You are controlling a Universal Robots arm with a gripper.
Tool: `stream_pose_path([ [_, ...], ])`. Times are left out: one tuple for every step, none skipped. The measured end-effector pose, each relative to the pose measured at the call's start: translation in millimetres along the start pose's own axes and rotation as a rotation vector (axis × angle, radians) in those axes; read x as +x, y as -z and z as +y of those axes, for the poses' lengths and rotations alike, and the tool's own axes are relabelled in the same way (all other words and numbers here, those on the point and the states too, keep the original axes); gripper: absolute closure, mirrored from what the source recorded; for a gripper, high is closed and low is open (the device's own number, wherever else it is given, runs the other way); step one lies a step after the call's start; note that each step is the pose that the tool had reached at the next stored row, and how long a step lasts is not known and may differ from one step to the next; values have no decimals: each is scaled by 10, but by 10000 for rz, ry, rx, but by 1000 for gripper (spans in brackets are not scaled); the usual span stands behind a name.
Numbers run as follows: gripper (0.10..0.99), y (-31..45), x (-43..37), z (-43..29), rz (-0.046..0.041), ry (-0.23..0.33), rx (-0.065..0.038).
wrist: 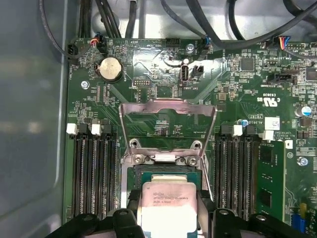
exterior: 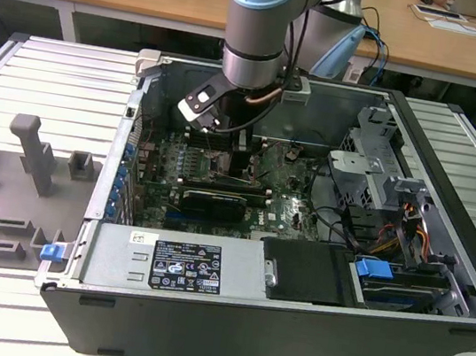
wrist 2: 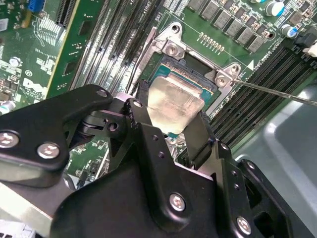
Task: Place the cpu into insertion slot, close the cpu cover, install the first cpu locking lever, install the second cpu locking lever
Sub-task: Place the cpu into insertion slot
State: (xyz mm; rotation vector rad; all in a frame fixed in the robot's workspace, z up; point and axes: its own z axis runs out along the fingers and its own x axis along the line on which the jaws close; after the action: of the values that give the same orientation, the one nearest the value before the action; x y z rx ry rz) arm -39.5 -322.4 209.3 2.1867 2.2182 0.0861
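Observation:
My gripper (exterior: 242,165) reaches down into the open computer case over the green circuit board. In both wrist views its black fingers (wrist 2: 198,136) are shut on two opposite edges of the cpu (wrist 2: 173,101), a pale silvery square chip (wrist: 168,208). The chip hangs slightly tilted just above the insertion slot (wrist 2: 190,67), partly covering its dark centre (wrist: 168,171). The cpu cover (wrist: 168,105), a silvery frame with a square opening, stands swung open beyond the socket. A thin locking lever (wrist 2: 277,94) sticks out from the socket's corner, unlatched.
Long black memory slots (wrist: 94,173) flank the socket on both sides. A coin battery (wrist: 110,68) and cables (wrist: 223,29) lie beyond the cover. A black card (exterior: 212,201), the power supply (exterior: 172,262) and a drive cage (exterior: 382,173) crowd the case.

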Motion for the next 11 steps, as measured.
stream_pose_path([
  [553,-32,17,-2,-1,-2,0],
  [553,-42,21,-2,1,-1,-1],
  [553,-50,22,-3,0,-12,-1],
  [553,-63,23,-4,-2,-33,-1],
  [553,-82,25,-4,-2,-49,-1],
  [553,-83,25,-5,-4,-52,0],
  [553,-84,25,-5,-5,-52,0],
  [553,-83,25,-5,-6,-53,0],
  [553,-84,25,-5,-6,-53,0],
  [553,-84,25,-5,-7,-53,-1],
  [541,-84,25,-5,-8,-52,-2],
])
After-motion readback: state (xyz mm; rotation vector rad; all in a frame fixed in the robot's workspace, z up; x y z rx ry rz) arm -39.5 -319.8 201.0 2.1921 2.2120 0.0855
